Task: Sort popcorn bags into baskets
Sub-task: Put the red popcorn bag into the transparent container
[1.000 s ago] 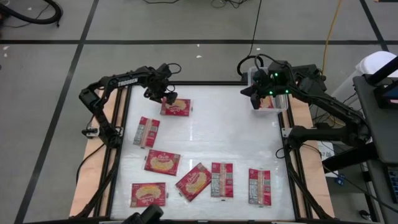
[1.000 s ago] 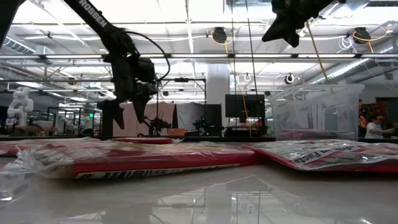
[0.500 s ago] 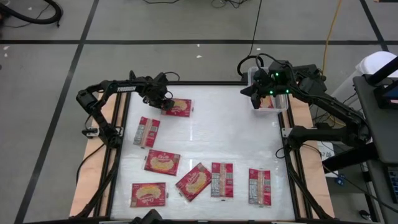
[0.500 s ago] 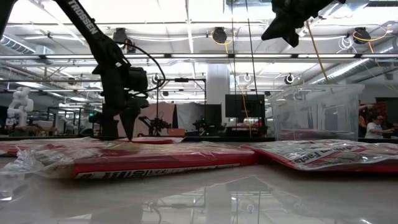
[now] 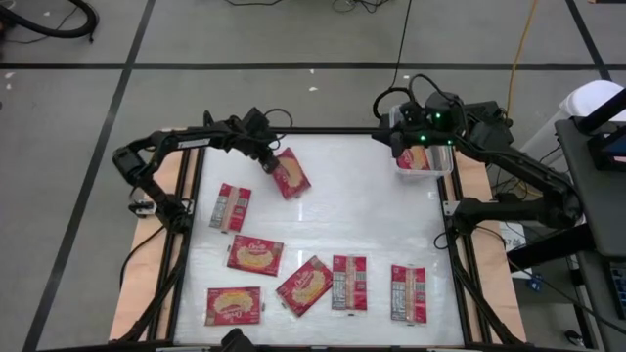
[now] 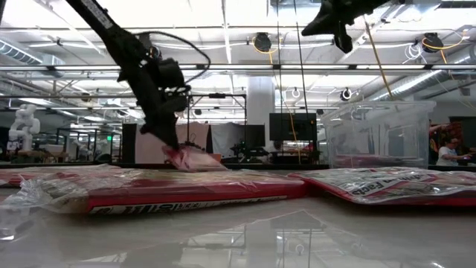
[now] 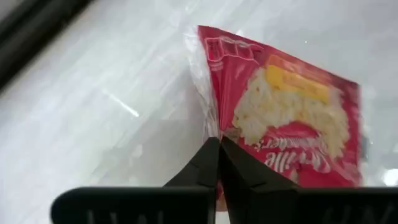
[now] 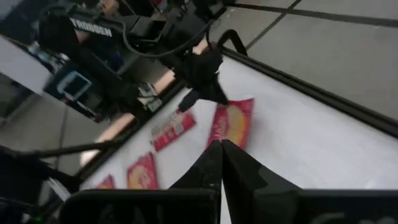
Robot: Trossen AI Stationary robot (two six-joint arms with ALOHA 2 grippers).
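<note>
Several red popcorn bags lie flat on the white table. One of them (image 5: 291, 174) is slanted with its picture face up, at the far left. My left gripper (image 5: 268, 159) is shut on that bag; the low view shows the bag (image 6: 192, 158) under its fingers. My right gripper (image 5: 399, 147) is shut with nothing in it and hovers high (image 6: 327, 18) beside the clear basket (image 5: 442, 172) at the far right corner. The basket holds red packets. My left gripper pinches the bag's clear sealed edge (image 7: 208, 118) between its two fingers, and the wrapper is creased there. The fingers slant down from the table's far left side. The held end is raised and the bag tilts down away from the fingers. I cannot tell whether its lower end touches the table.
Loose bags lie at the left (image 5: 230, 206) and in the middle left (image 5: 255, 254). More lie along the near edge (image 5: 233, 305) (image 5: 304, 286) (image 5: 349, 283) (image 5: 408, 292). The table's middle and far middle (image 5: 362, 196) are bare. A black frame rims the table.
My left gripper has dropped onto the far-left bag's left end and shut on it. It has then drawn a little toward the table's right. The bag has turned from lying crosswise to slanting, and its held end has come up. My right gripper has rolled in place.
</note>
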